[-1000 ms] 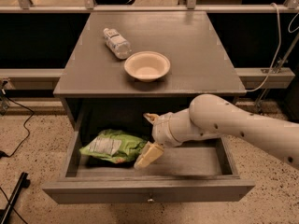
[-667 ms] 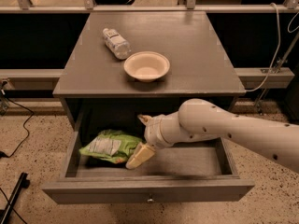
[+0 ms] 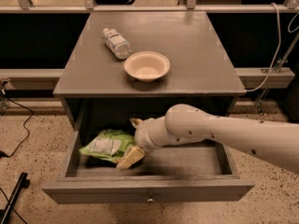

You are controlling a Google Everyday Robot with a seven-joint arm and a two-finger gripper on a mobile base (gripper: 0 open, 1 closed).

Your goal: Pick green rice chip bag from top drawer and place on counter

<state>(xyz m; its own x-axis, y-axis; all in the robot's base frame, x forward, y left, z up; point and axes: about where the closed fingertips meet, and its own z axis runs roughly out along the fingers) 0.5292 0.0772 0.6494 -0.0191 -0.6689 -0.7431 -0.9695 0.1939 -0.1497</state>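
Note:
The green rice chip bag point(image 3: 108, 145) lies in the left half of the open top drawer point(image 3: 149, 191), label panel facing up. My gripper point(image 3: 127, 143) is inside the drawer at the bag's right end. It is open, with one cream finger point(image 3: 131, 157) in front of the bag's edge and the other finger point(image 3: 135, 122) behind it. The bag rests on the drawer floor. The grey counter point(image 3: 196, 55) lies above the drawer.
A cream bowl point(image 3: 147, 66) sits at the counter's front middle. A clear water bottle point(image 3: 117, 43) lies on its side behind and to the left of the bowl. My arm point(image 3: 224, 134) reaches in from the right across the drawer. A cable point(image 3: 18, 143) runs on the floor at left.
My gripper has moved left inside the drawer, up to the bag's right end. The bag, bowl and bottle have not moved.

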